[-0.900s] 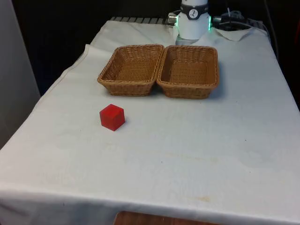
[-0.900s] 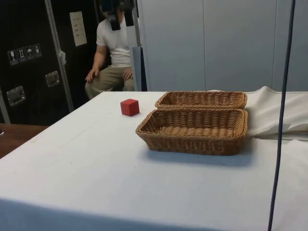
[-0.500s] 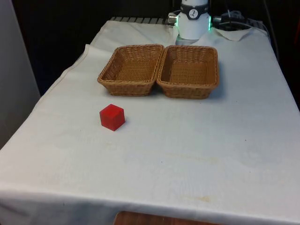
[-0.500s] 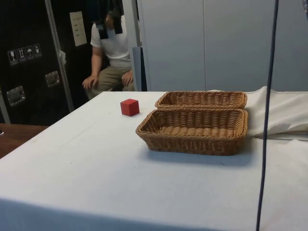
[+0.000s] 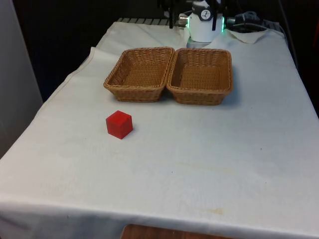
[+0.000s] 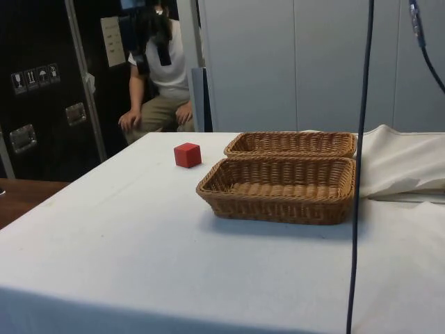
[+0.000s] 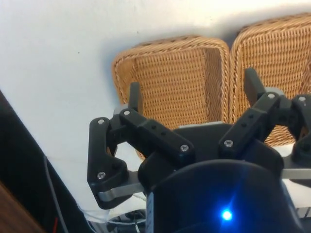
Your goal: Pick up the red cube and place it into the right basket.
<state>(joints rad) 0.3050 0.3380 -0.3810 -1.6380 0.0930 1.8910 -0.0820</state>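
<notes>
Nothing done yet: red cube point(image 5: 119, 124) sits on worktop point(image 5: 209, 149), untouched, fingers point(image 7: 134, 97) spread & empty above baskets point(image 7: 182, 80), pick + drop left.

No legible text found. A pale notice point(image 6: 112, 40) and small pictogram labels point(image 6: 31, 76) on the dark cabinets point(image 6: 42, 90) cannot be read.
</notes>
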